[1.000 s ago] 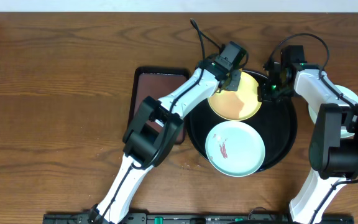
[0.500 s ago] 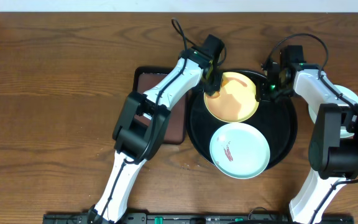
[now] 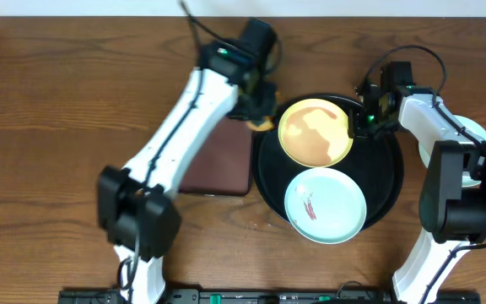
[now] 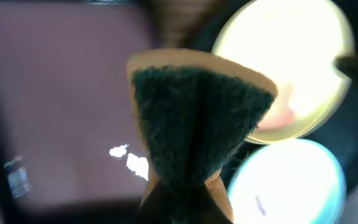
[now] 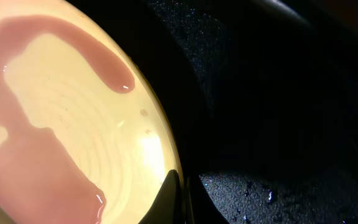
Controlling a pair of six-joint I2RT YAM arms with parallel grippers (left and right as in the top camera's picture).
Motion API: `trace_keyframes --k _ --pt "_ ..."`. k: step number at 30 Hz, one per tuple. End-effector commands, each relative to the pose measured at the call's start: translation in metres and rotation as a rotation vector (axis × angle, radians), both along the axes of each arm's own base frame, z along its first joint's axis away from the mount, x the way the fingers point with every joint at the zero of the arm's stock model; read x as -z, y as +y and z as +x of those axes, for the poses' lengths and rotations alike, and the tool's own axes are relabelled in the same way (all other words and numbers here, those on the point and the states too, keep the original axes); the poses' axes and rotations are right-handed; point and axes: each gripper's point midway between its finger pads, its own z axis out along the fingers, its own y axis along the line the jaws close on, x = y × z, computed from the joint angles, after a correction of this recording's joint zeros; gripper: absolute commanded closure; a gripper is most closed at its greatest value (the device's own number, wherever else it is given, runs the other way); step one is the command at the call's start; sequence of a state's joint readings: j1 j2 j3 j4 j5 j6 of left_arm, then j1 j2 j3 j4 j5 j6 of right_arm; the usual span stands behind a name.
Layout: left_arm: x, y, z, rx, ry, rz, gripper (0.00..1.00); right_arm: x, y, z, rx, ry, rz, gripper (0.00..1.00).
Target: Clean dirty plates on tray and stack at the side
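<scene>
The round black tray point(image 3: 391, 181) holds the yellow plate point(image 3: 315, 133) at the back and a mint-white plate point(image 3: 325, 203) with red smears at the front. My left gripper point(image 3: 261, 116) is shut on a folded green-and-yellow sponge point(image 4: 197, 124) and hovers just left of the yellow plate, over the tray's left rim. My right gripper point(image 3: 361, 125) is shut on the yellow plate's right rim. In the right wrist view its fingers point(image 5: 180, 190) pinch that rim, and the plate point(image 5: 73, 124) carries a wet reddish-brown film. A third pale plate point(image 3: 479, 133) lies at the right, mostly hidden by the right arm.
The rectangular black tray with a maroon inside point(image 3: 222, 160) lies just left of the round tray, partly under the left arm; it also shows in the left wrist view point(image 4: 61, 93). Bare wooden table point(image 3: 57, 127) stretches to the left.
My left gripper has swung left with the sponge, off the yellow plate to the tray's left rim. The right gripper has kept its hold on the plate's rim.
</scene>
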State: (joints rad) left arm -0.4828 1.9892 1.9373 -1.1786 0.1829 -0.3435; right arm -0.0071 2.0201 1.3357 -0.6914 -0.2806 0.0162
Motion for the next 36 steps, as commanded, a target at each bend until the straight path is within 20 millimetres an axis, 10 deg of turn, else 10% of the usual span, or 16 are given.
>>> trace_keyframes --k 1,9,13,19,23,29,36 --pt "0.030 0.067 0.007 -0.081 0.044 0.224 0.90 -0.006 -0.008 0.002 -0.002 -0.023 -0.039 0.99" --pt "0.107 0.112 -0.004 -0.173 0.153 0.225 0.89 -0.006 -0.007 0.002 -0.002 -0.022 -0.038 0.99" --pt "0.109 0.116 -0.007 -0.188 0.188 0.162 0.51 -0.006 -0.007 0.002 -0.002 -0.023 -0.038 0.99" --pt "0.050 0.117 -0.002 -0.224 0.113 0.001 0.43 -0.006 -0.008 0.005 -0.002 -0.036 -0.039 0.98" --pt "-0.010 0.129 -0.011 -0.249 -0.024 -0.042 0.36 0.001 -0.007 0.003 0.000 -0.039 -0.038 0.77" --pt "-0.071 0.146 -0.028 -0.278 -0.196 -0.054 0.21 0.015 -0.006 -0.009 0.006 -0.006 -0.035 0.96" --pt "-0.100 0.159 -0.039 -0.303 -0.298 -0.018 0.16 -0.054 0.009 0.020 0.003 -0.157 0.022 0.99"
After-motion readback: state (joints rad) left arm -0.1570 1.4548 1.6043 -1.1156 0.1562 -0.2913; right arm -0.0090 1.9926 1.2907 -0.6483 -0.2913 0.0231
